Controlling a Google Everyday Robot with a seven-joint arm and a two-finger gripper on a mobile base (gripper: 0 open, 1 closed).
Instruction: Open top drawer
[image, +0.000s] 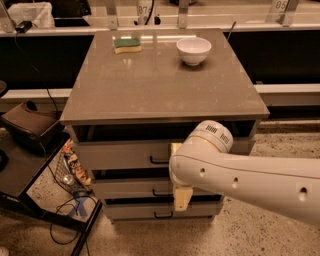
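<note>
Speckled flooring (250, 235) is seen beneath a grey cabinet whose flat tabletop (150, 90) fills the middle of the camera view. A long counter (280, 89) with a dark recess is located behind it.

Two items are placed on the far part of the tabletop, well apart from each other. A green and yellow sponge (127, 45) lies towards the left. A white bowl (193, 50) stands upright towards the right.

Three drawers are stacked in the cabinet front. The top drawer (120, 155) is positioned directly under the tabletop, and a dark gap is visible between the two. Its small black handle (159, 161) is mounted near the centre of the front. The middle drawer (127, 188) and the bottom drawer (132, 211) are fitted below it, each with a similar handle.

A thick white arm (250, 180) is extended from the right edge across the drawer fronts. The gripper (182, 196) is carried at its end, just in front of the drawers and immediately right of the top drawer's handle. Most of the gripper is hidden by the arm. Only cream-coloured parts are exposed above and below the wrist. It is released, not clenched. Contact with the handle cannot be confirmed.

A brown bag (30, 127) is set on a dark stand at the left. A wire basket (67, 170) of small items is lodged between the stand and the cabinet. Loose cables (65, 220) lie on the floor below.
</note>
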